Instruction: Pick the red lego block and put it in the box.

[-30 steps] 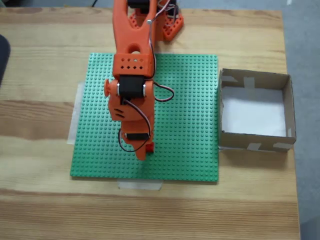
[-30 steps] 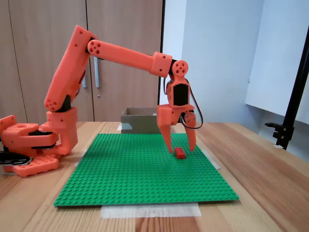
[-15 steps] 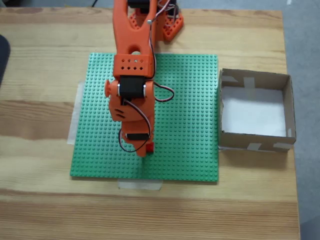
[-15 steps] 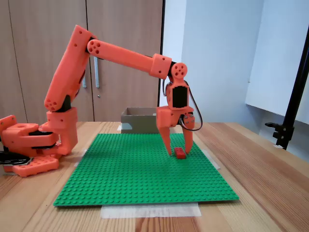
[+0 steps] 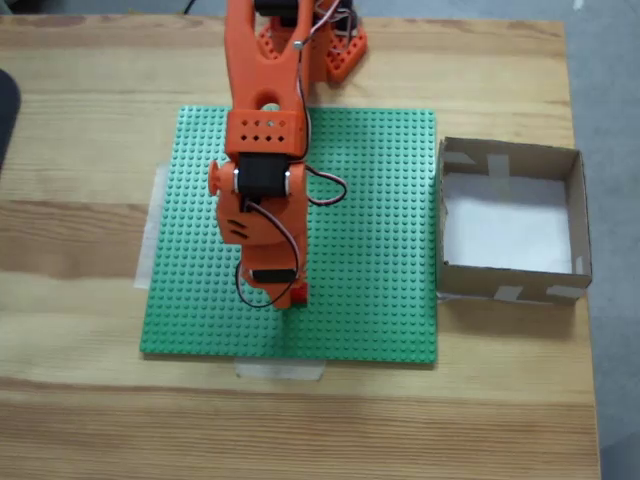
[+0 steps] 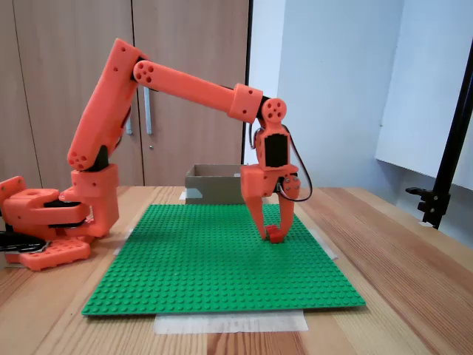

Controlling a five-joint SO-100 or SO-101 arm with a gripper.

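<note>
Nearest the camera in a fixed view, we saw the green baseplate point(image 6: 222, 259) spread over the wooden table point(image 6: 384, 274), with a strip of pale tape point(image 6: 230, 322) under its front edge. On the plate, the gripper point(image 6: 270, 235) stood with its tips down at the studs and its two fingers drawn in against the red lego block point(image 6: 275, 234), which sat on the plate between them; we judged the grasp made, or all but made. In a fixed view from above, the block point(image 5: 298, 292) showed as a sliver of red at the edge of the gripper point(image 5: 285, 300), near the plate's front edge. Farther back, the box point(image 6: 212, 184) stood behind the plate; from above it lay just beside the plate's right edge point(image 5: 510, 222), its white floor bare. So we reckoned the reach done and the closing about finished. Still left were lifting the block off the studs, carrying it across to the box and letting it go inside
</note>
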